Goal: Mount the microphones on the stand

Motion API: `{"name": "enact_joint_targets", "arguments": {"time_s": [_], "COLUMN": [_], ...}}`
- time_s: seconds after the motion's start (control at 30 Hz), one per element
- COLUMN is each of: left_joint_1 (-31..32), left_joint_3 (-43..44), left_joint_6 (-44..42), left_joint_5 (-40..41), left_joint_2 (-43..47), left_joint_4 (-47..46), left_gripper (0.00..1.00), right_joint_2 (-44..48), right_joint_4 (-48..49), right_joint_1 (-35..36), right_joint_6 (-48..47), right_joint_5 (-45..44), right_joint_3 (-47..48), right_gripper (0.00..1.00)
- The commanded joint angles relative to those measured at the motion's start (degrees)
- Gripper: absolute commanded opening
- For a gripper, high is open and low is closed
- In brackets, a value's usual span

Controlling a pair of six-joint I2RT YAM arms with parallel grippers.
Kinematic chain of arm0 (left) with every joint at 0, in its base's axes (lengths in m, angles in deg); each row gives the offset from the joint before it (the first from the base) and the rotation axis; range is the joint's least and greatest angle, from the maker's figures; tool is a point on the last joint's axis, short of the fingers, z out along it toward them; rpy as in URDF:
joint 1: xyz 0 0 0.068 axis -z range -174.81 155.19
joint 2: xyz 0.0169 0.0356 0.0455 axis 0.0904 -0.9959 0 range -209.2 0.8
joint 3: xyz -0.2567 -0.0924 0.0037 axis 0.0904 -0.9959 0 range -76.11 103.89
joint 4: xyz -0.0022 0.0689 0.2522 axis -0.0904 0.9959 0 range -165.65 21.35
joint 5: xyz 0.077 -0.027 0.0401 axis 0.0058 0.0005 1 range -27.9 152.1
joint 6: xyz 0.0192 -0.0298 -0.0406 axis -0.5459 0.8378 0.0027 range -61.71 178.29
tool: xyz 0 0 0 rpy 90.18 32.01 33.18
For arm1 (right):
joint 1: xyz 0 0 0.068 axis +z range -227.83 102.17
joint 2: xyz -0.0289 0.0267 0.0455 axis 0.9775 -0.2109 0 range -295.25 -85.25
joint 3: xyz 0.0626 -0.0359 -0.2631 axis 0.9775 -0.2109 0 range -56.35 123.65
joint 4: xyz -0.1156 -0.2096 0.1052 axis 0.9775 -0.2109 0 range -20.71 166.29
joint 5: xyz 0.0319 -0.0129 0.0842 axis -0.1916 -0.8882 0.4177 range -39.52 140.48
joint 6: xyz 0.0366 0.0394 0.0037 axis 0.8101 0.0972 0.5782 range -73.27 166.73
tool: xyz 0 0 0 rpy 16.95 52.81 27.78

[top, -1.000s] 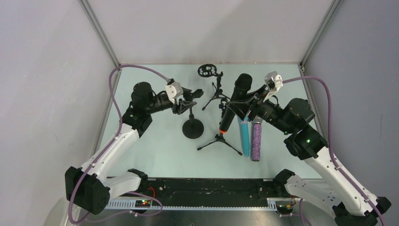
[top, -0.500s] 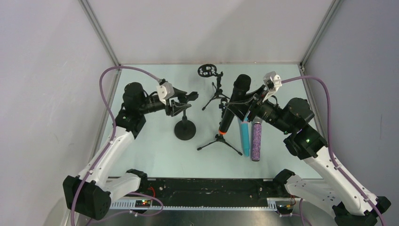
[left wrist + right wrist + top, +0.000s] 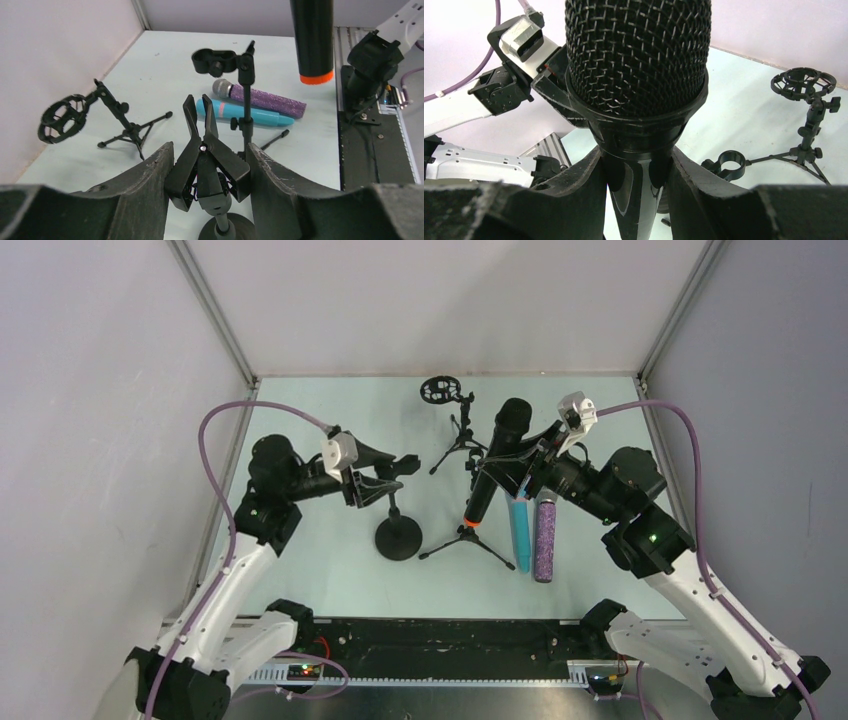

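My right gripper (image 3: 522,462) is shut on the black microphone (image 3: 497,455), held tilted above the table with its orange-red end (image 3: 472,523) low, close over the tripod stand (image 3: 467,532) with its ring clip (image 3: 215,60). In the right wrist view the mesh head (image 3: 636,55) sits above the right gripper (image 3: 636,185). My left gripper (image 3: 376,478) is shut on the spring clamp (image 3: 207,165) of the round-base stand (image 3: 398,538). The cyan-blue microphone (image 3: 519,530) and the glittery purple microphone (image 3: 545,538) lie side by side on the table under my right arm.
A small tripod with a round shock mount (image 3: 440,391) stands at the back middle; it also shows in the left wrist view (image 3: 62,117) and the right wrist view (image 3: 804,82). Grey walls close the table on three sides. A black rail (image 3: 430,635) runs along the near edge.
My left arm has drawn back to the left and nearer, carrying the round-base stand with it. My right gripper and the black microphone have barely moved.
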Motion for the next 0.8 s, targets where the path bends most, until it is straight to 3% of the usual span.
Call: {"name": "enact_joint_targets", "arguments": {"time_s": [0.0, 0.47, 0.53, 0.6, 0.67, 0.73, 0.77], "left_joint_1": [-0.3, -0.2, -0.2, -0.3, -0.2, -0.2, -0.2], "left_joint_3": [-1.8, -5.6, -5.5, -5.3, -4.9, -4.5, -4.2], "left_joint_6": [1.1, 1.3, 0.8, 0.3, 0.0, 0.4, 0.4], "left_joint_5": [-2.5, -1.9, -1.5, -1.2, -0.8, 0.1, 0.3], "left_joint_2": [3.3, 6.4, 6.3, 6.1, 5.8, 5.8, 5.8], "left_joint_4": [-3.6, -3.5, -3.5, -3.5, -3.5, -3.4, -3.4], "left_gripper": [0.0, 0.0, 0.06, 0.22, 0.56, 0.75, 0.79], "right_joint_2": [0.2, 0.2, 0.1, 0.0, 0.0, -0.1, 0.0], "right_joint_4": [4.5, 4.2, 4.5, 4.6, 4.6, 4.6, 5.5], "right_joint_1": [-0.3, -0.3, -0.2, -0.2, -0.3, -0.2, -0.2], "right_joint_6": [0.3, 0.9, 1.1, 1.1, 1.2, 1.3, 1.4], "right_joint_5": [0.7, 1.4, 1.8, 2.0, 2.1, 2.3, 2.3], "right_joint_3": [0.7, 0.7, 0.6, 0.7, 0.6, 0.7, 0.7], "right_gripper": [0.0, 0.0, 0.0, 0.0, 0.0, 0.0, 0.0]}}
